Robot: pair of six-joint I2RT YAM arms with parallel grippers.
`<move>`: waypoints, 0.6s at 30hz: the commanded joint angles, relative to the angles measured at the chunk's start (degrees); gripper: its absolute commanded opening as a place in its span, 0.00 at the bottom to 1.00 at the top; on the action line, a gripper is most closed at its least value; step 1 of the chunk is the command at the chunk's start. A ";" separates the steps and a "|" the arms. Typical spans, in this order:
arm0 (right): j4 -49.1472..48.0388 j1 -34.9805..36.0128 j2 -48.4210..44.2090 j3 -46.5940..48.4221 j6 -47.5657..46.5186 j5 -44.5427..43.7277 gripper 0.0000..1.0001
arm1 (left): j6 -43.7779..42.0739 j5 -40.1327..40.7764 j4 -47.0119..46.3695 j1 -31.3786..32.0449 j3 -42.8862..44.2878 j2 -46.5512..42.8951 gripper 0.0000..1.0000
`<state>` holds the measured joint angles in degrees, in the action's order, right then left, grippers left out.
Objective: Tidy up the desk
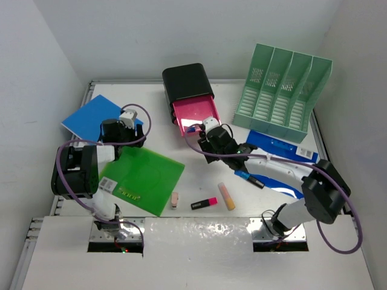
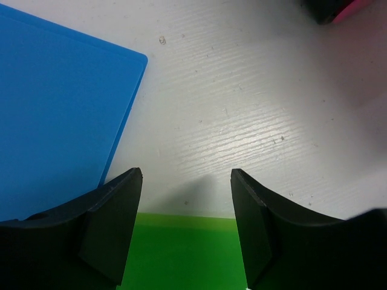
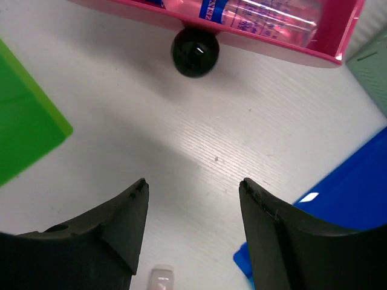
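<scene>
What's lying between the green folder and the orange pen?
In the top view, a small beige block and then a black-and-pink highlighter lie on the white desk.

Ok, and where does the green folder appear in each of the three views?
Top external: the green folder lies on the desk, left of centre.
Left wrist: green folder along the bottom edge, centre.
Right wrist: green folder's corner at the left edge.
Shared landmark: the pink drawer: upper centre from above, top edge in right wrist, probably the pink top-right corner in left wrist.
</scene>
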<state>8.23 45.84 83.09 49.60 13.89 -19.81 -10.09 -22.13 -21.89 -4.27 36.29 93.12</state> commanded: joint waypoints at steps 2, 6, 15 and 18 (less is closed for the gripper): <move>-11.92 -0.05 3.38 2.07 3.60 0.56 0.60 | -0.46 -0.99 -1.05 -0.56 1.68 -0.04 0.59; -17.17 -0.14 8.31 2.34 3.86 -1.36 0.59 | -0.64 -0.81 -0.96 -0.56 1.68 -0.22 0.59; -27.73 -2.07 14.47 5.32 3.17 -5.58 0.36 | -0.72 -0.90 -0.61 -0.65 1.68 -0.40 0.59; -30.02 -3.21 14.91 6.20 2.37 -5.07 0.35 | -0.72 -0.98 -0.61 -0.56 1.76 -0.48 0.59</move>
<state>-13.82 43.59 98.43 52.31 16.88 -23.51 -10.26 -22.13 -21.12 -4.27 36.34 93.12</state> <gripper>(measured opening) 0.359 0.587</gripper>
